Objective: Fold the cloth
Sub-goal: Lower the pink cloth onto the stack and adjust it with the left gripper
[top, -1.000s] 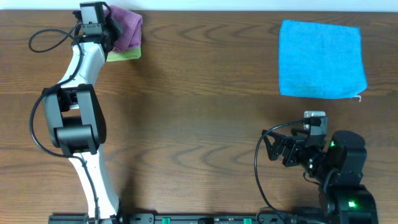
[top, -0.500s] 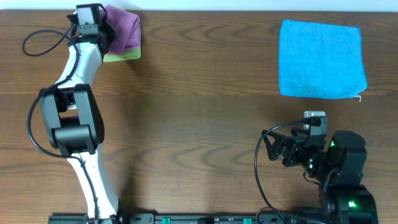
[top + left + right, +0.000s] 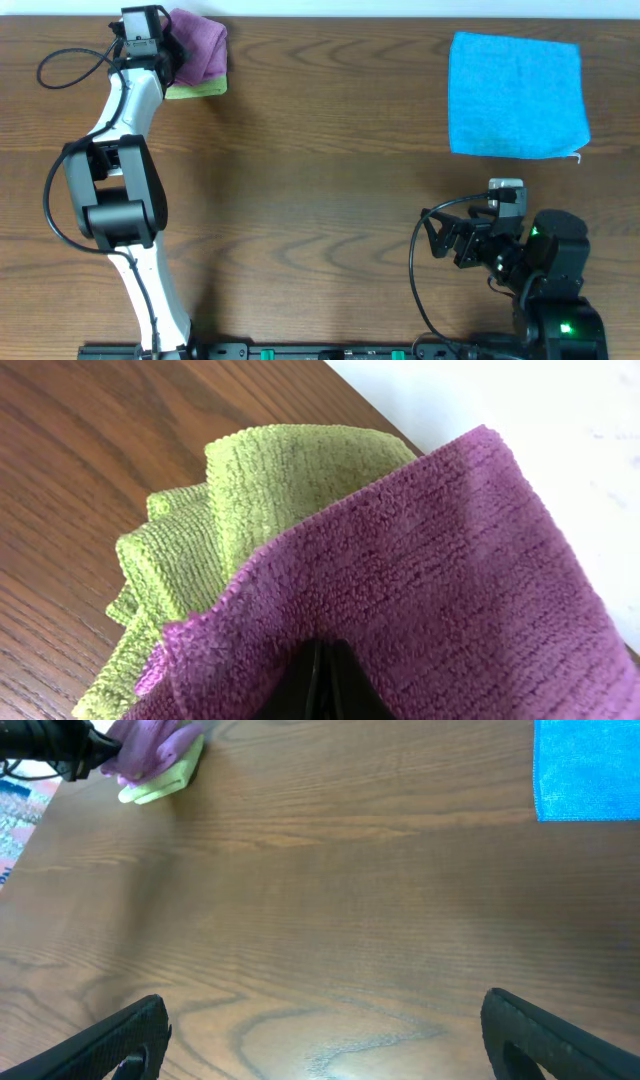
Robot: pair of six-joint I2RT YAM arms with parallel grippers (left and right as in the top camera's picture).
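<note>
Pinching the purple cloth (image 3: 430,590) atop the lime-green cloth (image 3: 250,490), your left tool (image 3: 322,678) needs to open and let go, leaving it there without dragging the green one; your right tool (image 3: 325,1040) sits spread, far from that lime-green cloth.

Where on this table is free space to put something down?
The table is barest in its middle, between the left arm and the blue cloth. The near edge, up to the right arm, is free too. The far left corner is crowded: purple cloth over lime-green cloth, left gripper on it.
</note>
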